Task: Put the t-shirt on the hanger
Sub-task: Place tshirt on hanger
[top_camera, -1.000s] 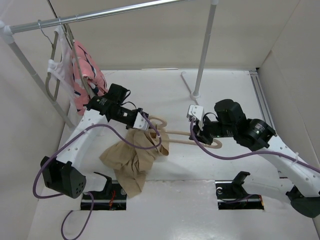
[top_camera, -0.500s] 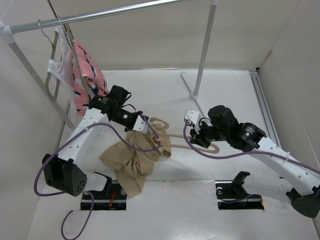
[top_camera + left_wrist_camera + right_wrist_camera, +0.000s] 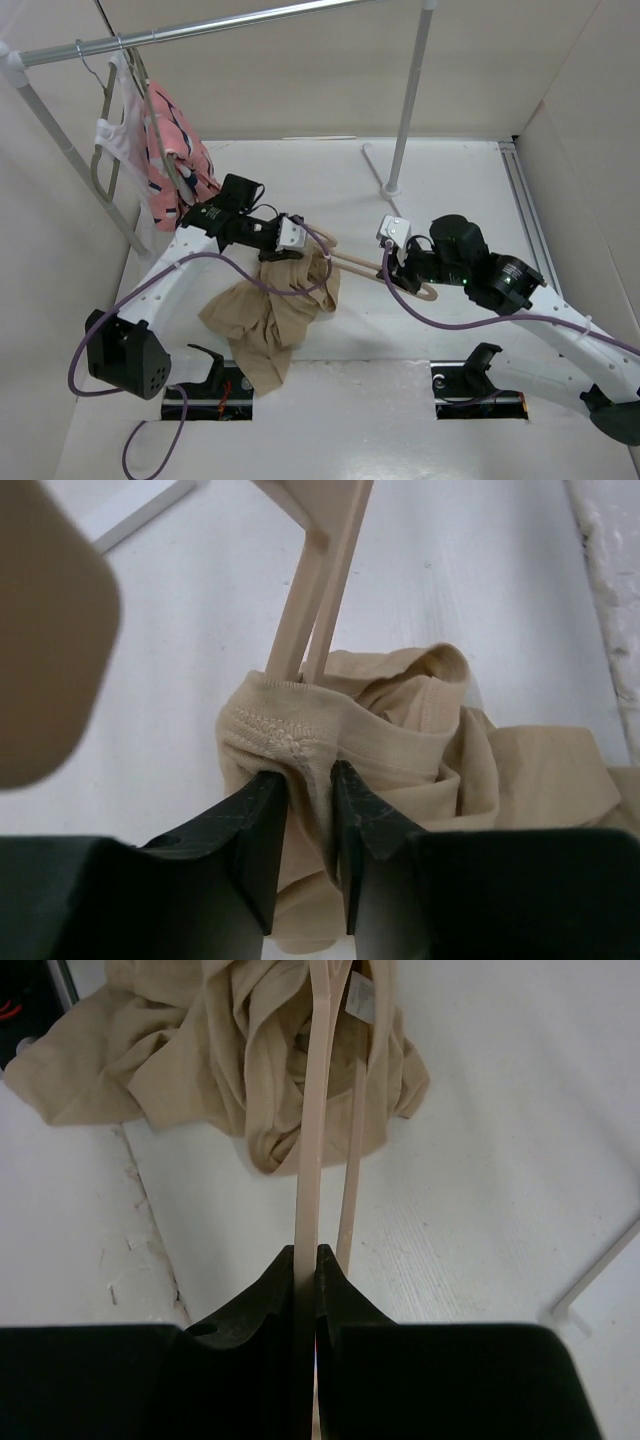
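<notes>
The tan t-shirt [image 3: 262, 320] lies crumpled on the white table, its collar lifted. My left gripper [image 3: 297, 243] is opening at the collar's ribbed edge [image 3: 300, 742]. The pale peach hanger [image 3: 358, 267] runs from the collar to my right gripper [image 3: 400, 275], which is shut on one of its thin arms [image 3: 312, 1150]. In the left wrist view the hanger [image 3: 325, 580] goes into the collar opening. In the right wrist view the hanger's far end sits inside the t-shirt [image 3: 200, 1050], beside the white neck label [image 3: 358, 995]. The hook is hidden.
A metal clothes rail [image 3: 200, 28] crosses the back, with an upright post [image 3: 408, 100] at centre. A pink patterned garment [image 3: 175, 150] and a white garment [image 3: 112, 140] hang at the left on grey hangers. Cardboard walls close in both sides.
My left gripper has drawn the collar to the right over the hanger's curved left end, which still shows. My right gripper shifted slightly, and the hanger now slopes down to the right.
</notes>
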